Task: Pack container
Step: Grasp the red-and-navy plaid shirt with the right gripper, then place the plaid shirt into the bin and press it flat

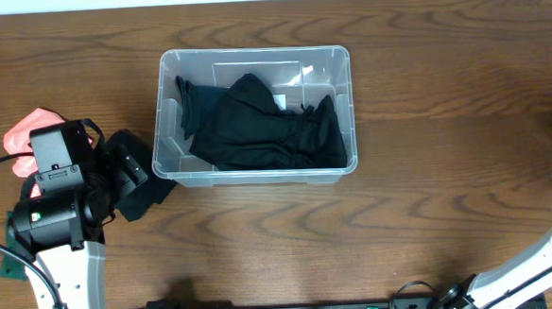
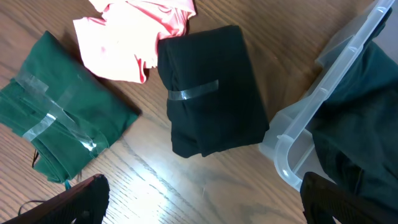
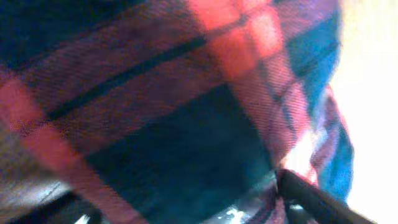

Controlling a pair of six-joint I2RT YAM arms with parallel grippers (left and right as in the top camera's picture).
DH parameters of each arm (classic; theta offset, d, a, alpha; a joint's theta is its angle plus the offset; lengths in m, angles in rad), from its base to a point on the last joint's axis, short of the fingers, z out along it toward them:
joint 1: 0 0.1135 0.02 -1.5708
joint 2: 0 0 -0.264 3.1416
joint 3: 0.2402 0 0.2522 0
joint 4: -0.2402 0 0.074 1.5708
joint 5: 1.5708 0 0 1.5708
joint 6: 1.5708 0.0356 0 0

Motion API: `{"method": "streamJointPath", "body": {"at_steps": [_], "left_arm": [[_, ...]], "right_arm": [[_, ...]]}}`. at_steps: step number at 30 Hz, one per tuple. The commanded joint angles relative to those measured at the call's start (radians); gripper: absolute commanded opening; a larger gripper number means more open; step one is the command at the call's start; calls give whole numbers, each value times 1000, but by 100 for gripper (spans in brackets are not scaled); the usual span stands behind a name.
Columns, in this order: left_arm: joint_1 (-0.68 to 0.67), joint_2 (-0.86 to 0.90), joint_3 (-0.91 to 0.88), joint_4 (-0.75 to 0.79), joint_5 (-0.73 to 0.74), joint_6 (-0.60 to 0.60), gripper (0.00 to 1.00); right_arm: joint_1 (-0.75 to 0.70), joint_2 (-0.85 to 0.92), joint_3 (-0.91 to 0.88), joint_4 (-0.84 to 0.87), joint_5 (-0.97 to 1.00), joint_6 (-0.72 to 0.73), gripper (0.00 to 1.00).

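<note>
The clear plastic container (image 1: 252, 52) stands at the table's middle back, with black garments (image 1: 265, 127) piled inside. Its rim (image 2: 298, 124) shows at the right of the left wrist view. My left gripper (image 2: 202, 199) is open and empty over bare wood, just below a black folded cloth (image 2: 211, 93) bound with clear tape. That cloth lies against the container's left front corner (image 1: 130, 176). My right gripper (image 3: 186, 205) has its fingers wide apart, pressed close to a red, blue and dark plaid cloth (image 3: 155, 93). The view is blurred.
A green folded cloth (image 2: 56, 118) bound with tape and a loose pink cloth (image 2: 130, 37) lie left of the black one. The pink cloth (image 1: 29, 130) shows at the table's left edge. The right arm's base link (image 1: 546, 254) is at the lower right corner.
</note>
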Motion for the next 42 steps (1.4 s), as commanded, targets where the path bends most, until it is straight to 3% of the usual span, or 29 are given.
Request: {"method": "streamJointPath", "body": {"at_steps": [1,7,13,19,24,30,37,42], "left_arm": [[4,-5,15,-4,-3,-10,98],[4,-5,15,-12,-3,-10,98],[4,-5,15,-19,-3,-10,98],[4,-5,15,-19,-4,-10,98],[4,-5,15,-19,-4,-10,98],[4,-5,15,-19,-4,-10,98],[4,-5,15,-19,-4,-10,98],[4,-5,15,-19,-4,-10,98]], "right_arm": [[-24,69,-20,-19,-91,-13,58],[-6,61,-20,-56,-92,76,36],[84,-43,-20,-89,-96,147,34],[260,-291,-20,-89,-159,150,31],[483,-530,-20,-90,-216,119,28],[883,-708,-20,-84,-226,47,23],[1306,-648,-20,36,-227,25,24],[1466,-483,-20,178,-227,-41,21]]}}
